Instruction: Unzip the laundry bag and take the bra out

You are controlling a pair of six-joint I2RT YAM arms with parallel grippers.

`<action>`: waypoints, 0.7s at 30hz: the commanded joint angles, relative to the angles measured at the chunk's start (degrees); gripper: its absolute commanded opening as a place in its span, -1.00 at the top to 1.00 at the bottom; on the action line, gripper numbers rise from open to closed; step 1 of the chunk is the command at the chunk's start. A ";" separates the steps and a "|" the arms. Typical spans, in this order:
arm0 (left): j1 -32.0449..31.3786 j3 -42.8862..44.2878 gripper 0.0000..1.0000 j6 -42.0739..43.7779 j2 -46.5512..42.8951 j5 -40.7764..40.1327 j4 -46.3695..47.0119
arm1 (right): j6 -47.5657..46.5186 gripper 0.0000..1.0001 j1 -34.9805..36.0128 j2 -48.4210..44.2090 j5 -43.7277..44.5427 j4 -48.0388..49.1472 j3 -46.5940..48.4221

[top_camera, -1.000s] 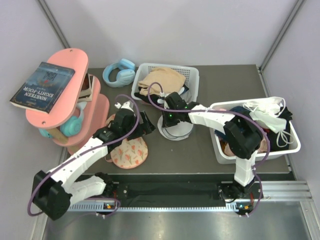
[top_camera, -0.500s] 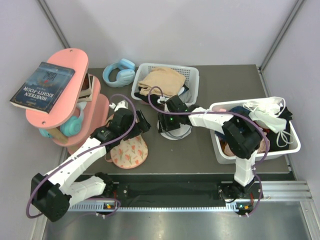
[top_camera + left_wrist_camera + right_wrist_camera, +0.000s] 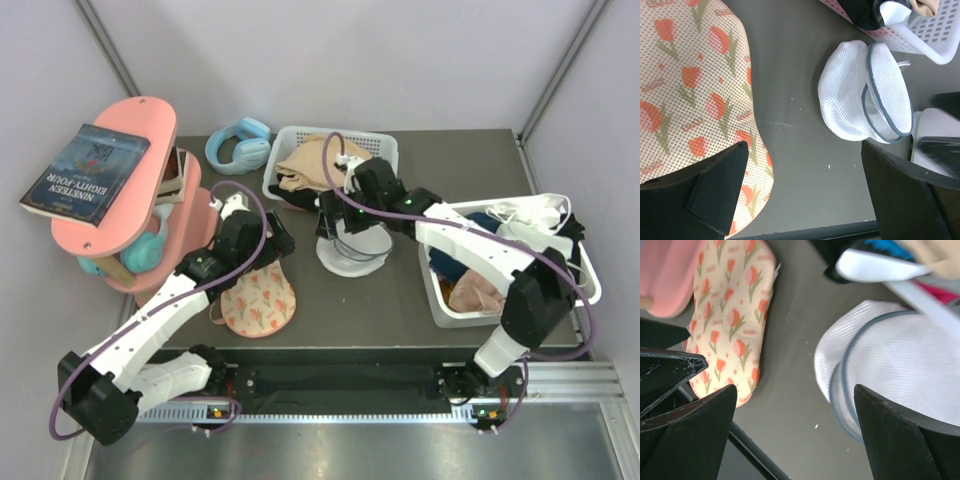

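1. The laundry bag (image 3: 352, 250) lies on the dark table (image 3: 470, 165), just in front of the back basket (image 3: 387, 150) and to the left of the right basket (image 3: 592, 292).
2. In the left wrist view its white mesh dome rests tilted on its side. The grey zip rim (image 3: 865, 90) shows as two arcs that stand apart at one side.
3. A flat mesh pouch is lying on the table near the front edge, to the bag's left. A strip of bare table separates the two.
4. Its peach fabric, printed with small red flowers, is plain in both wrist views.
5. The left tool (image 3: 804, 150) has its jaws spread wide and grips nothing. One finger hangs over the pouch's edge, and the other is on the bag's side of the gap.
6. The right tool (image 3: 795, 390) is likewise wide open and empty. It is poised over the bare table between pouch and bag, with the bag's rim just beside one finger.
7. From above, the right arm reaches from the right basket towards the bag's far left side, close to the back basket.
8. A tan garment (image 3: 320, 160) lies in the back basket, and blue headphones (image 3: 240, 143) sit to its left.
9. A pink shelf stand (image 3: 130, 190) at the table's left carries a book (image 3: 85, 172) on top.
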 commanded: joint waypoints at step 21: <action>13.00 16.92 -0.98 8.35 -0.93 1.97 -8.74 | -7.35 -1.00 -38.92 -30.90 2.50 -7.64 -4.09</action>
